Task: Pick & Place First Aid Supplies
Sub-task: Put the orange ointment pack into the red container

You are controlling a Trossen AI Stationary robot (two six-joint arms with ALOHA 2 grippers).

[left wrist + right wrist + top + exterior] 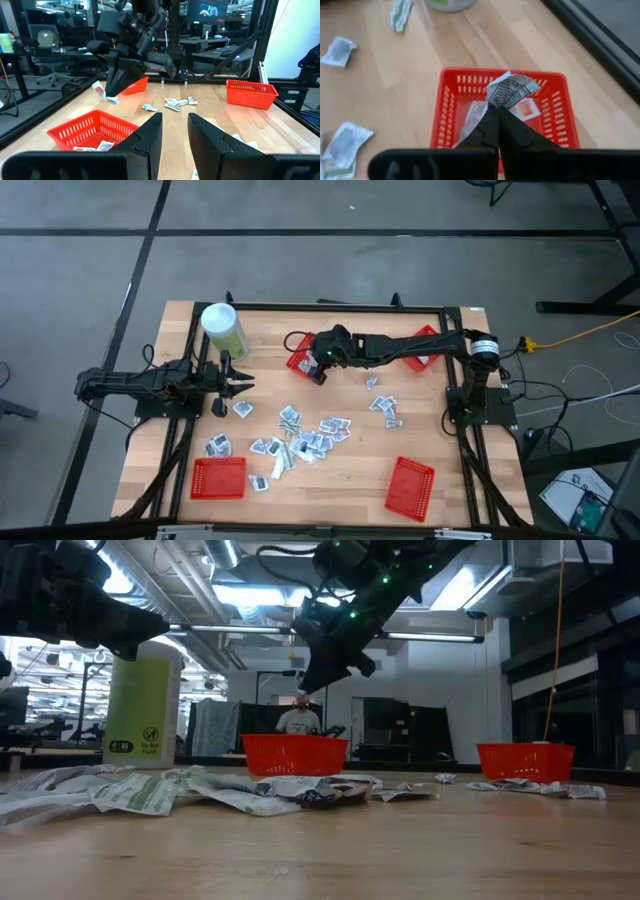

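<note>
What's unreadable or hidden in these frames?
- Printed text on the crumpled white-grey packet pinched in the right gripper: too small, right wrist view.
- Contents of the red mesh basket under it: partly hidden by the gripper's fingers.
- Pale-green cylinder canister: cut off by the picture edge, right wrist view.
- Packets beneath the pile: overlapped, high view.
- Left gripper: base cut off, left wrist view.

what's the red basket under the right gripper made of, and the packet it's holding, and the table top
Red basket: looks like moulded plastic, matte, with slotted mesh walls and floor. Packet pinched in the right gripper: probably thin paper or foil-paper wrap, since it is crinkled and printed. Table top: pale wood, likely butcher-block, with visible grain and plank seams and a smooth low sheen.
</note>
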